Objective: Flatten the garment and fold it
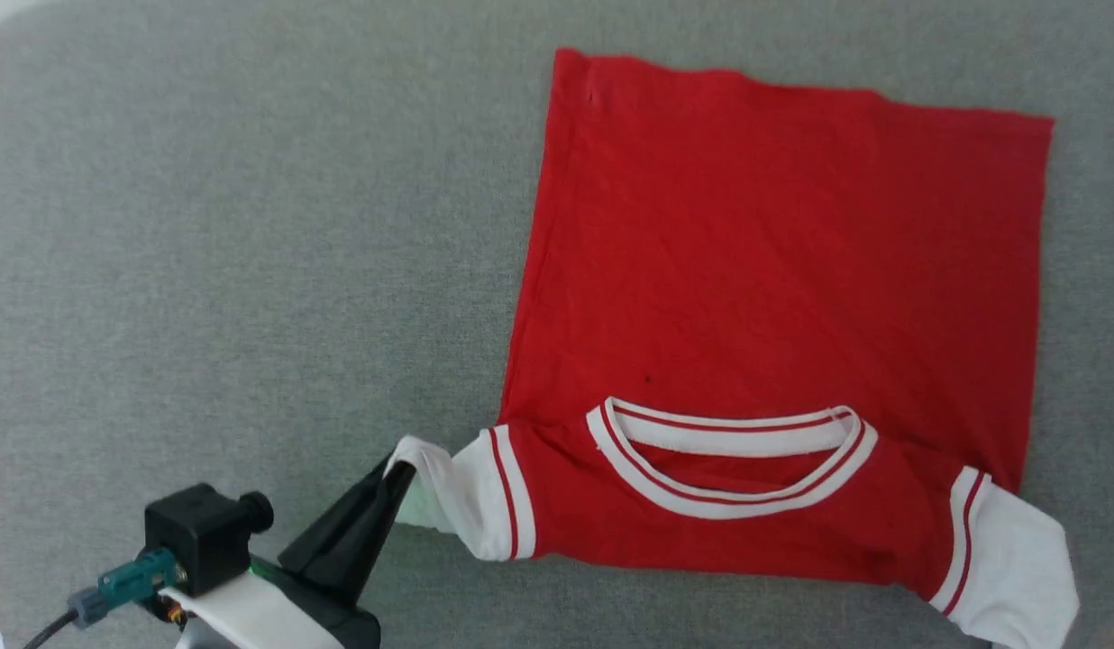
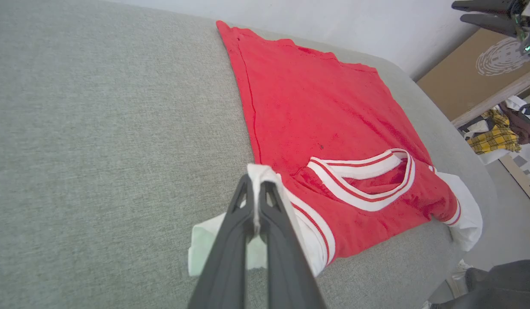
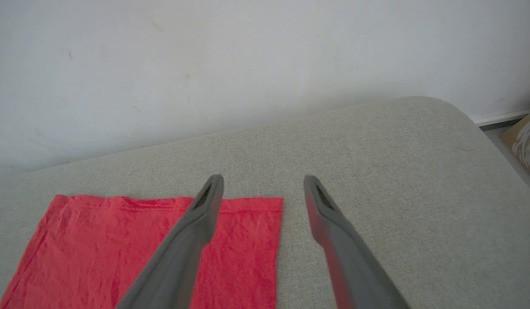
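Observation:
The red garment [image 1: 773, 270] lies spread on the grey cushion [image 1: 251, 225], plain side up, hem at the far end and striped collar [image 1: 733, 451] near me. My left gripper [image 1: 397, 473] is shut on the tip of the white left sleeve [image 1: 449, 505], held slightly off the cushion. In the left wrist view the gripper [image 2: 256, 182] pinches that sleeve [image 2: 269, 176] near its outer end. The other white sleeve [image 1: 1008, 568] lies loose at the lower right. My right gripper [image 3: 263, 184] hangs open and empty above the garment's hem corner [image 3: 248, 240]; it also appears high up [image 2: 460, 12].
A white wall [image 3: 248, 64] backs the cushion's far edge. Beyond the cushion's rounded right edge [image 2: 471, 180] stand a cardboard box [image 2: 475, 73] and a pile of clothes [image 2: 501, 133]. Bare grey cushion stretches to the garment's left.

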Tool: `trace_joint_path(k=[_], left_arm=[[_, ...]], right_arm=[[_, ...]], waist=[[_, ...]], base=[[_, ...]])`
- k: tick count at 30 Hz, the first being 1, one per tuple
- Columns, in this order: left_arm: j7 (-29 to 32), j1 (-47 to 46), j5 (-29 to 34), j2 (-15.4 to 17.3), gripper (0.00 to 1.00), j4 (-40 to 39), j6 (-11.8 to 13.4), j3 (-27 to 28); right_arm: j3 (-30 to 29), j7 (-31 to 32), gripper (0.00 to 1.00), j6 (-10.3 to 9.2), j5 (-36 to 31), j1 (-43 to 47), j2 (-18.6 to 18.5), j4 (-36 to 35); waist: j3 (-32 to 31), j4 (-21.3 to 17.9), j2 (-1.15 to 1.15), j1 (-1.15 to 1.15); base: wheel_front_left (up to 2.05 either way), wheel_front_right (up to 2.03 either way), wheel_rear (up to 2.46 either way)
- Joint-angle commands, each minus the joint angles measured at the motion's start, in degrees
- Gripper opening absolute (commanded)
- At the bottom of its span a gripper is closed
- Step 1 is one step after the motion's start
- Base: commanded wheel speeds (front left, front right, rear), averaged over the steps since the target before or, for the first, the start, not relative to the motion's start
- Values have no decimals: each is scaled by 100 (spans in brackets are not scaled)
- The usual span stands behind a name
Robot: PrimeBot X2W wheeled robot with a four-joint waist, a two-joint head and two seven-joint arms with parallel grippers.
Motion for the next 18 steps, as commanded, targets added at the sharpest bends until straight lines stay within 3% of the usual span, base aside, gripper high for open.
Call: trace_joint_path(k=[1, 11, 18], left_arm=[[-5, -173, 48, 22, 0, -21, -51, 22], [-29, -517, 98, 4, 0, 99, -181, 8], [-58, -663, 114, -14, 0, 174, -250, -14]], right_arm=[[-78, 71, 100, -4, -124, -234, -48, 176], [-248, 737, 100, -4, -302, -722, -98, 708], [-379, 829, 100, -4, -468, -932, -70, 736]], waist=[[622, 22, 0, -2], [1246, 49, 0, -2], [1504, 101, 0, -2]], base=[[0, 0, 0], [0, 0, 0], [0, 0, 0]])
